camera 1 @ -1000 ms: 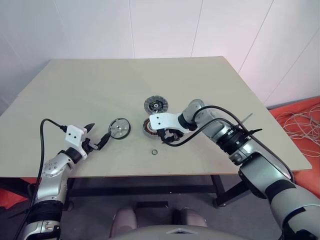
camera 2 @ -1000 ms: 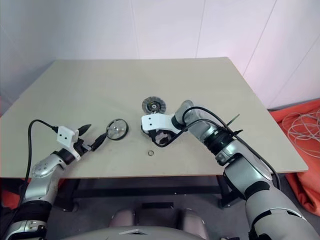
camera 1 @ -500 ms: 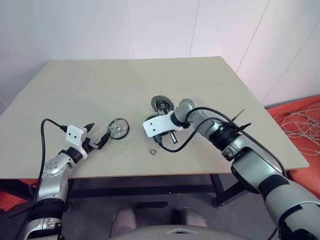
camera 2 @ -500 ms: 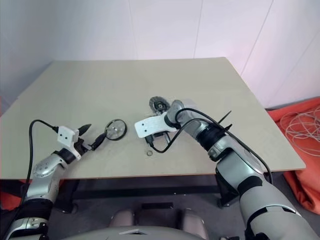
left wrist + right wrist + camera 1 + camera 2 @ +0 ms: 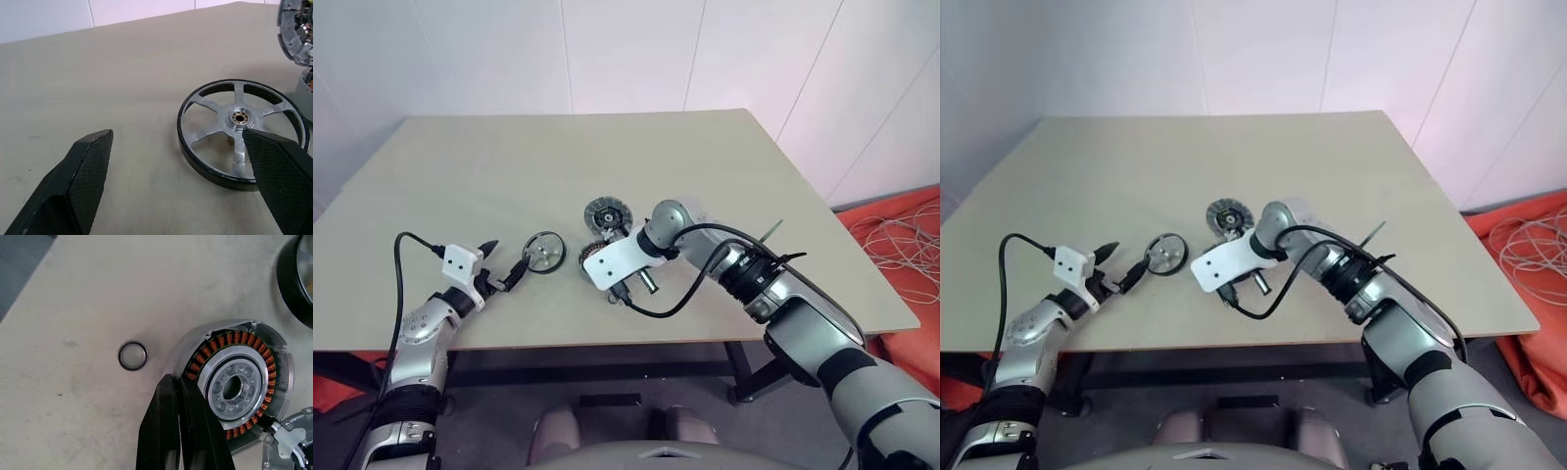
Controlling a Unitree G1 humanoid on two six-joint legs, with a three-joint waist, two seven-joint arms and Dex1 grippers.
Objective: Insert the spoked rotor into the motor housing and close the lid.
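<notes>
Left wrist view: the spoked rotor [image 5: 242, 132] lies flat on the table [image 5: 460, 176], silver spoked face up, black rim around, small hub in the middle.
Writing: no brand or label can be read on any part.
Rotor position: just in front of the left gripper [image 5: 505, 274], near the table's front edge, left of the other parts.
Rotor axis: round disc, so no long side; its axis points straight up.
Left gripper: fingers [image 5: 78, 186] spread wide and holding nothing; the rotor sits close before them, apart from both.
Motor housing [image 5: 234, 384]: flat on the table, open face up, coppery windings in a ring around a silver centre.
Lid [image 5: 606, 213]: dark ribbed disc, lying just behind the housing.
Small ring [image 5: 132, 356]: thin black ring, near the housing, not touching it.
Right gripper [image 5: 178, 431]: fingers pressed together with nothing between them, over the housing's edge.
</notes>
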